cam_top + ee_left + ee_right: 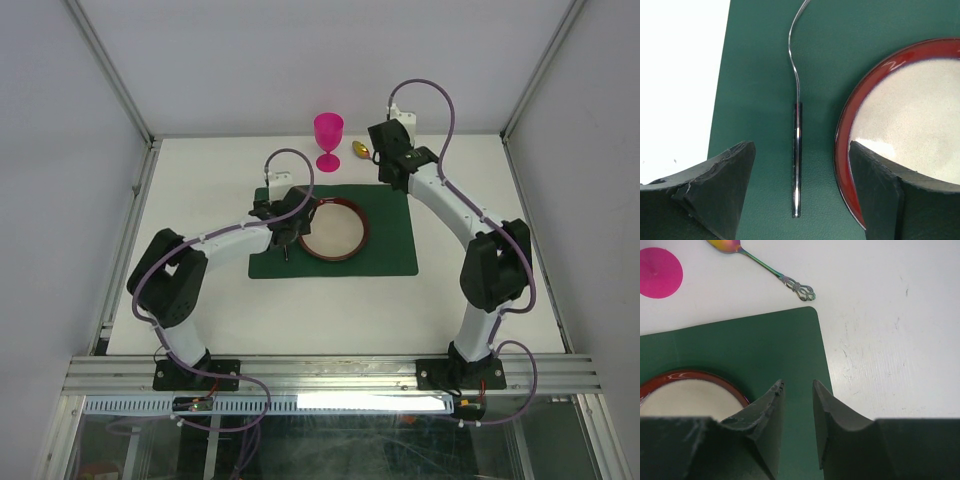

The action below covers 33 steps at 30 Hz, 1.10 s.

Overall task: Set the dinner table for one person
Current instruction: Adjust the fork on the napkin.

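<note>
Lab; alu-frame robot rig (330, 372)

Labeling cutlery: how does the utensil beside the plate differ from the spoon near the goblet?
The utensil is plain silver, dark-handled; the spoon is iridescent, ornate-handled. The utensil lies on the green placemat, the spoon on the white table. Neither is gripped.

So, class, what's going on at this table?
Two robot arms are laying a place setting. The left hand hangs open over a metal utensil lying on the green placemat beside the red-rimmed plate. The right hand, empty, hangs near the placemat's far corner; a pink goblet and iridescent spoon sit on the white table beyond.
</note>
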Tool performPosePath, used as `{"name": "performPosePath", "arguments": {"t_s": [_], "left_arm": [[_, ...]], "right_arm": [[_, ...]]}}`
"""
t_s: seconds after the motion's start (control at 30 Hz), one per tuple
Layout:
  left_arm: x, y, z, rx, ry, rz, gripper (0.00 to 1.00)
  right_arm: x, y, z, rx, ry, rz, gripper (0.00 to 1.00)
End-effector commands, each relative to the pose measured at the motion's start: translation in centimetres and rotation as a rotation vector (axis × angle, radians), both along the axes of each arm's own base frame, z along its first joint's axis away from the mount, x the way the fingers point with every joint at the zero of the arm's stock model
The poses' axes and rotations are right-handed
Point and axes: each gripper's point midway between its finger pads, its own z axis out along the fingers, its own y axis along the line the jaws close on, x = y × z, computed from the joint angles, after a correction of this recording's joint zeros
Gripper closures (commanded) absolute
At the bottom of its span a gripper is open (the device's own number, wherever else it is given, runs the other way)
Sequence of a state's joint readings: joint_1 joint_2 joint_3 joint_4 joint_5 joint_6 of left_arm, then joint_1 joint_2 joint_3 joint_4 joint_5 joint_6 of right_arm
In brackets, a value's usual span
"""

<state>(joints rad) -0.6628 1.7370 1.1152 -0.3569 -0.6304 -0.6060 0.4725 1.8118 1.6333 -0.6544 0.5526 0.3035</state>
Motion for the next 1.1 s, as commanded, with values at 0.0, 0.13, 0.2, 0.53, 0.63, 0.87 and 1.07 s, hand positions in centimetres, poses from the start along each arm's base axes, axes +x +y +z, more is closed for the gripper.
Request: {"name": "performPosePath", "arguments": {"t_s": [0.0, 0.13, 0.2, 0.53, 0.63, 0.87, 1.07], "left_arm": [[1.0, 0.1, 1.9, 0.049, -0.052, 0.031, 0.24], [0.9, 0.4, 1.5, 0.078, -0.046, 0.046, 0.25], [0.8, 0.6, 1.2, 0.084, -0.042, 0.052, 0.26], [0.5, 0.6, -1.1, 0.09, -0.007, 0.064, 0.3], [0.7, 0.1, -1.6, 0.082, 0.005, 0.054, 0.31], [0.9, 0.3, -2.1, 0.015, 0.014, 0.049, 0.31], [1.0, 0.9, -2.3, -0.002, 0.017, 0.048, 0.39]], "right_arm": [[0.3, 0.0, 3.0, 0.04, -0.085, 0.01, 0.68], [0.2, -0.2, 2.6, 0.034, -0.078, 0.008, 0.68], [0.2, -0.4, 2.5, 0.03, -0.076, 0.006, 0.69], [-0.2, -0.8, 1.6, 0.017, -0.054, 0.002, 0.69], [-0.2, -0.9, 1.5, 0.013, -0.05, 0.0, 0.69], [-0.2, -1.1, 1.6, 0.01, -0.052, -0.002, 0.69], [-0.3, -1.1, 1.4, 0.011, -0.046, -0.004, 0.68]]}}
